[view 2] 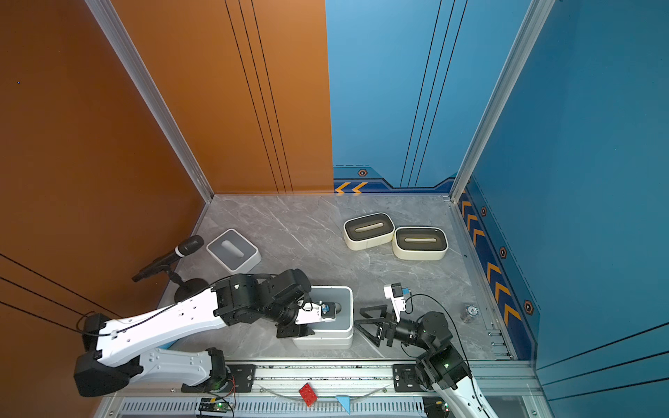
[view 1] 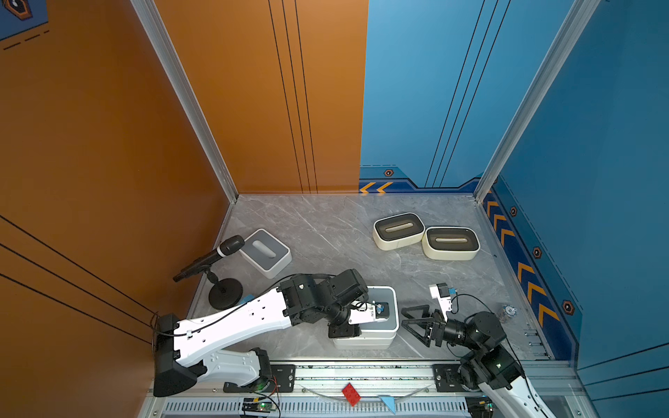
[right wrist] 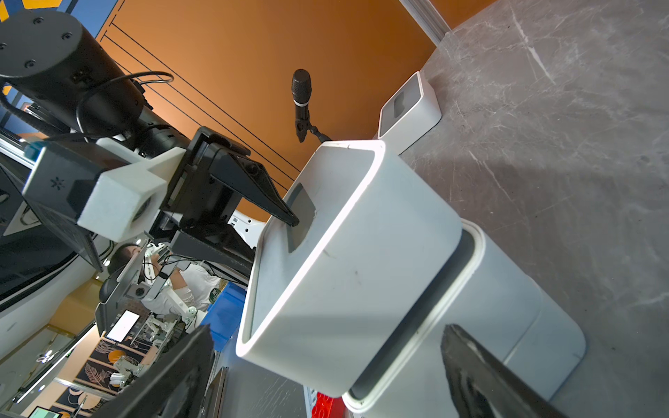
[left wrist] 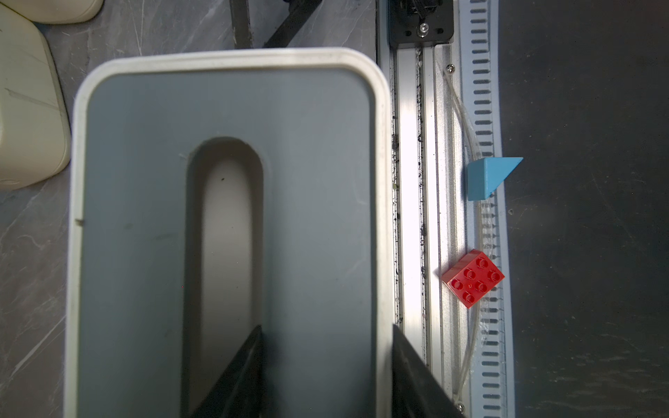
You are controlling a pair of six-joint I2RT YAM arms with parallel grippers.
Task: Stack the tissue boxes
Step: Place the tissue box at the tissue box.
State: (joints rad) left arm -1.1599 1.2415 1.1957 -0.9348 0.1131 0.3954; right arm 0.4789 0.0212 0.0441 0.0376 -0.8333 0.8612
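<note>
Two grey-topped boxes are at the tabletop's point(view 1: 325, 235) front edge: the left gripper point(left wrist: 325, 329) pinches the upper box point(view 1: 390, 299) by its wall over the lower box point(view 1: 362, 342); the right gripper point(view 1: 411, 318) gapes beside.

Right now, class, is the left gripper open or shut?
Shut: the left gripper pinches the upper grey-topped box, with one finger down in its slot and the other outside its wall.

Both top views high, looking down on table point(view 1: 325, 231), left wrist close over grey-topped box point(left wrist: 144, 181), right wrist side-on to it
</note>
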